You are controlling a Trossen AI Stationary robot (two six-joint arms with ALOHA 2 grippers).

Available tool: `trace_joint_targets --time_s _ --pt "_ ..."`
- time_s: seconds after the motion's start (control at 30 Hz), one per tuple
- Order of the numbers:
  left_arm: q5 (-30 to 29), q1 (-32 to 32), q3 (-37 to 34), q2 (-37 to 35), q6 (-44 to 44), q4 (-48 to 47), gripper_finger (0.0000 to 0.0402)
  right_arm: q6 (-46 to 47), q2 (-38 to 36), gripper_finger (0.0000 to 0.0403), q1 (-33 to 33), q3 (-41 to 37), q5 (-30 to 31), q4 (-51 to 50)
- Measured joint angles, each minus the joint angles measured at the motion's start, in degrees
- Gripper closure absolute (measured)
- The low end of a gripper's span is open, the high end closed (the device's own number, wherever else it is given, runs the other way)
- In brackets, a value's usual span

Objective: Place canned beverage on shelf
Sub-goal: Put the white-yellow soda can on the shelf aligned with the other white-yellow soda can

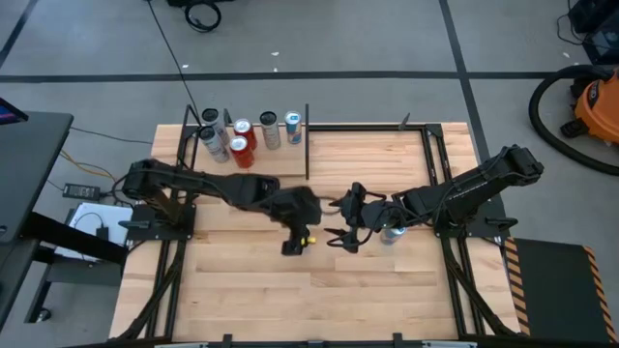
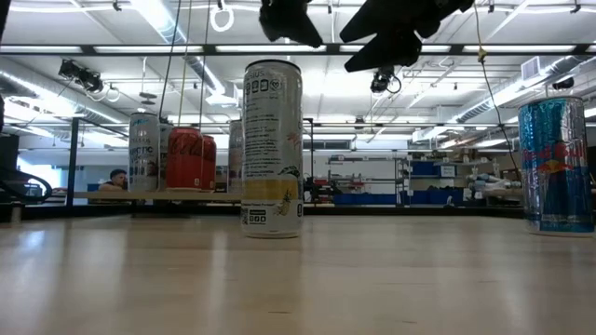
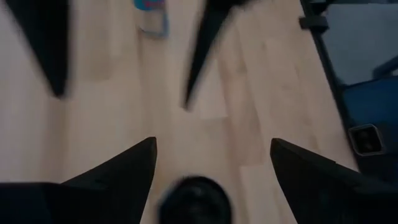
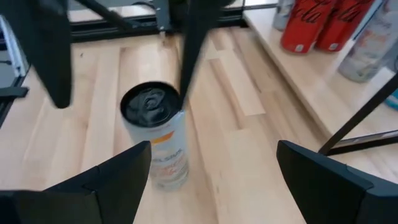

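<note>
Shelf (image 1: 253, 162), pale wood board in thin black metal uprights, sits upper left of centre in the high view with several cans on it, two red ones (image 1: 242, 148) among them. Left gripper (image 1: 294, 240) hovers mid-frame directly over the tall white-and-yellow drink can with dark top (image 2: 272, 149), fingers spread wide, holding nothing. Right gripper (image 1: 340, 221) is just right of it, also wide and empty, beside a blue-and-silver can (image 1: 392, 233). Step looks like pre-grasp; next move probably needs descending around the white can and closing.
</note>
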Motion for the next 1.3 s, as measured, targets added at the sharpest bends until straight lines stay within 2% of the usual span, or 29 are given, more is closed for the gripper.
trace_joint_targets --time_s 0.17,0.37,0.67,1.3 --pt "0.03 -3.57 -4.33 0.15 -5.97 3.58 0.0086 -0.07 0.00 0.0046 0.02 0.00 -1.30 -0.44" --pt "-2.49 -7.63 -8.06 0.15 -6.75 8.32 0.0086 -0.04 0.00 0.0046 0.02 0.00 -1.28 -0.38" --pt "-8.31 -8.42 -8.14 0.44 -7.89 6.63 0.0086 0.11 0.00 0.0046 0.02 0.00 -1.28 -0.13" --pt "-8.74 -9.37 -7.95 1.05 -12.17 4.38 0.0086 0.09 0.00 0.0046 0.02 0.00 -1.28 -0.28"
